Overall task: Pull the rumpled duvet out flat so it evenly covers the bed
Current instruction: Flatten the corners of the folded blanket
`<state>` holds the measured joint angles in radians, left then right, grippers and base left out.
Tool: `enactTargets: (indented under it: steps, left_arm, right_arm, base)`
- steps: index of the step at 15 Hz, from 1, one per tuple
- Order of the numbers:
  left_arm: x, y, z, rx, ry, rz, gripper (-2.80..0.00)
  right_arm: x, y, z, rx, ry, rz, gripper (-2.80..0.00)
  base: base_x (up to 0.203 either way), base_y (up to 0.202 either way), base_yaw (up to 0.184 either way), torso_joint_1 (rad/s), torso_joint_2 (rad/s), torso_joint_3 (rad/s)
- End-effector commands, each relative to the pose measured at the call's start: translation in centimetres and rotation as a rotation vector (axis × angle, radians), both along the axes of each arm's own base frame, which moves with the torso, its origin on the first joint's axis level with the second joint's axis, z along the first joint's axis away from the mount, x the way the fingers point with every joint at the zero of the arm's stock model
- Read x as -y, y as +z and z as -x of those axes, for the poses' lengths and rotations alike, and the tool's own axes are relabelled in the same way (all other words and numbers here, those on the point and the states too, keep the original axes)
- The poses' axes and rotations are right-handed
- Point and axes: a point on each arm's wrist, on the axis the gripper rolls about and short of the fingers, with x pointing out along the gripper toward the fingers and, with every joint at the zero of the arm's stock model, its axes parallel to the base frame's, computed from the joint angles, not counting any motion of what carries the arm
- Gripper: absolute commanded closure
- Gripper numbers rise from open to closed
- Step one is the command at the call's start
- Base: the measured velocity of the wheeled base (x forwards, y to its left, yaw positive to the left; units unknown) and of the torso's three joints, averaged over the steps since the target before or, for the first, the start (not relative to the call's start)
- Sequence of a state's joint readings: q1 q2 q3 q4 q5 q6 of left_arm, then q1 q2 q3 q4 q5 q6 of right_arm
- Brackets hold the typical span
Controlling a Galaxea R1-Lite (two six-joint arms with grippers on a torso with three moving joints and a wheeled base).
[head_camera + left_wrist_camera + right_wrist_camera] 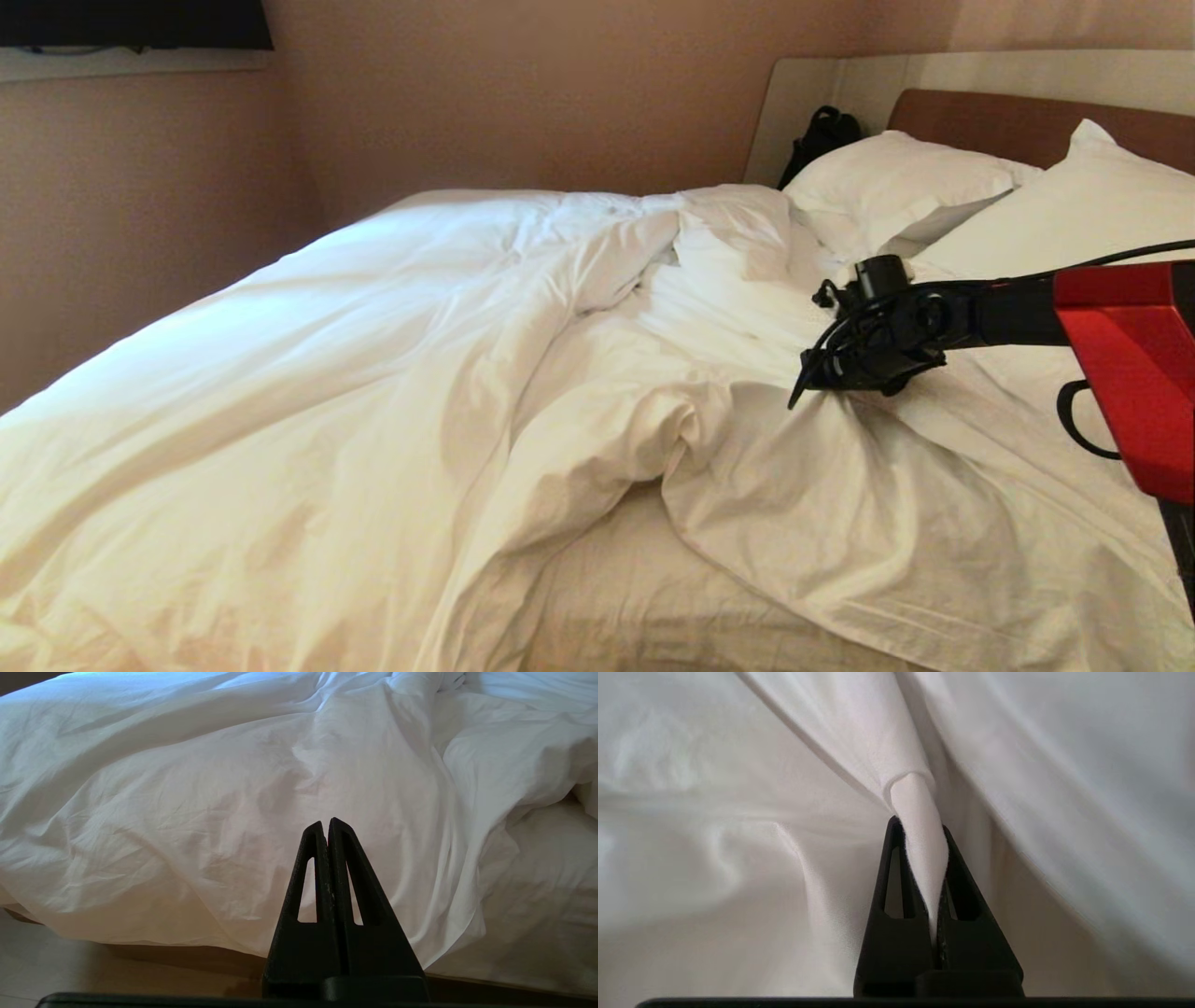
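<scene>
The duvet (pixel 373 373) looks soft, light and slippery. The right gripper (pixel 922 833) pinches a thin fold near the pillows (pixel 896 187); an edge would hold better. The left gripper (pixel 325 823) is closed, empty.

The right gripper (pixel 922 828) pinches a fold of the duvet (pixel 920 812) between its two black fingers (pixel 892 877). From the tips the cloth pulls taut toward eleven and one o'clock, with soft white wrinkles spreading toward nine o'clock.
</scene>
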<state>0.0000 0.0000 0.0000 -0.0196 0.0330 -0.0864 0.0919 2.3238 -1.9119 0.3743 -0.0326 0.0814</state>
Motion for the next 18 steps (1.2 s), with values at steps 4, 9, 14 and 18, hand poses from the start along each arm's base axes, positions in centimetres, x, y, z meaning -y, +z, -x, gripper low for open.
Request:
enactTargets:
  steps: [4,9,14,18]
  left_arm:
    - [0.0,0.0,0.0,0.000,0.001,0.001,0.00]
    - [0.0,0.0,0.0,0.000,0.001,0.001,0.00]
    - [0.0,0.0,0.0,0.000,0.001,0.001,0.00]
    - [0.0,0.0,0.0,0.000,0.001,0.001,0.00]
  right_arm:
    - [0.6,3.0,4.1,-0.047,0.001,0.007,0.00]
    - [3.2,7.3,8.0,0.022,-0.009,0.042,0.00]
    - [5.3,9.5,9.2,0.082,-0.066,0.041,0.00]
    - [6.4,11.6,11.1,0.133,-0.098,0.042,0.00]
  base:
    - [0.000,0.000,0.000,0.000,0.00,0.000]
    - [0.000,0.000,0.000,0.000,0.00,0.000]
    - [0.000,0.000,0.000,0.000,0.00,0.000]
    - [0.000,0.000,0.000,0.000,0.00,0.000]
